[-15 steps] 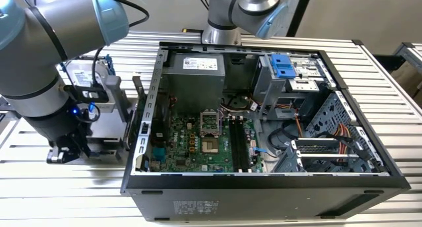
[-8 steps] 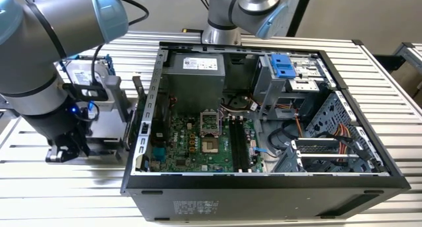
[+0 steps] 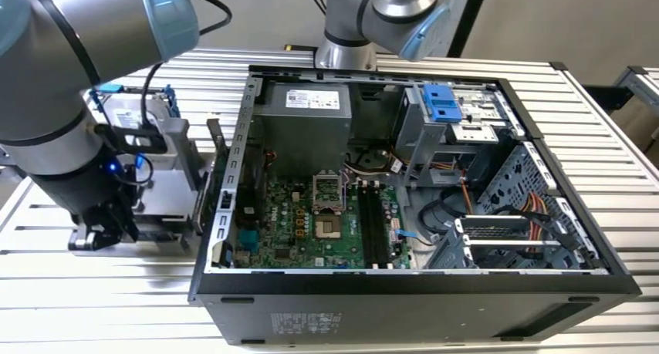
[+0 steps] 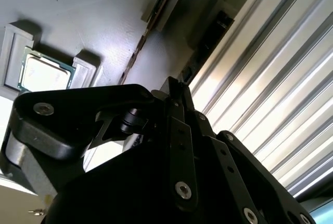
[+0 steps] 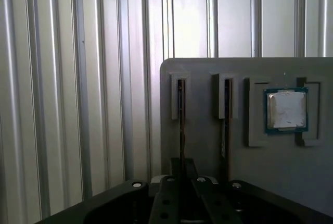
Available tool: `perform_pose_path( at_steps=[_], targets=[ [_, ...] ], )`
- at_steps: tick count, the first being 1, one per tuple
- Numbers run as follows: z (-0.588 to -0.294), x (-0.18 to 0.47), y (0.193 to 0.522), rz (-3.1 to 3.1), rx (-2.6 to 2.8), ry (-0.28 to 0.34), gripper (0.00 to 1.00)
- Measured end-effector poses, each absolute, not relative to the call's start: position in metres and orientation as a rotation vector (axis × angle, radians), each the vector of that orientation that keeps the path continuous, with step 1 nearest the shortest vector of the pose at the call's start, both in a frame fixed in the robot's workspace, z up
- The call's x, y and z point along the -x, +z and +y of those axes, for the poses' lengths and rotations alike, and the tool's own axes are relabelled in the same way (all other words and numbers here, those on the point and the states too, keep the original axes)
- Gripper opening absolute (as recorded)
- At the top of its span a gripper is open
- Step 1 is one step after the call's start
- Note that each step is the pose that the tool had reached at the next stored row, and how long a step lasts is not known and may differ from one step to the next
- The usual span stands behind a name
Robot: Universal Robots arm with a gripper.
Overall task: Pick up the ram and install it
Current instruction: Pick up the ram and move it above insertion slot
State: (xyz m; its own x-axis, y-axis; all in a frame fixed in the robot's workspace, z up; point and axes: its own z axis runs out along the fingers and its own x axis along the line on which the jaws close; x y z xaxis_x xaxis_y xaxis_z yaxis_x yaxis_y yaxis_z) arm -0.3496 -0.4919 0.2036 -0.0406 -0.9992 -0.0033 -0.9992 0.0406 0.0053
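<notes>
Two rams stand on edge in slots of a grey tray (image 5: 208,73), seen in both wrist views. My gripper (image 5: 182,168) is down over the ram (image 5: 180,114) that stands farther from the square chip, shut on it while it is still in its slot. In the second wrist view the same ram (image 4: 205,47) runs to the gripper (image 4: 176,84). The other ram (image 5: 225,114) stands beside it, untouched. In the exterior view the gripper (image 3: 103,234) hangs low over the tray, on that view's left of the open computer case (image 3: 412,281). The motherboard's long black slots (image 3: 371,227) lie bare.
A small square silver chip (image 5: 286,110) sits in a recess of the tray beyond the second ram. A silver drive in a blue frame (image 3: 139,111) stands behind my arm. The case wall (image 3: 231,177) rises between tray and motherboard. A ribbed metal table (image 3: 92,308) lies underneath.
</notes>
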Motion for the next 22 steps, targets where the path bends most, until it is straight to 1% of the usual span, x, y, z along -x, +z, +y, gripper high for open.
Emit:
perform_pose_path(
  at_steps=[22],
  targets=[
    [-0.4920, 0.3496, 0.2130, -2.265, -2.175, -0.009, 0.00]
  ],
)
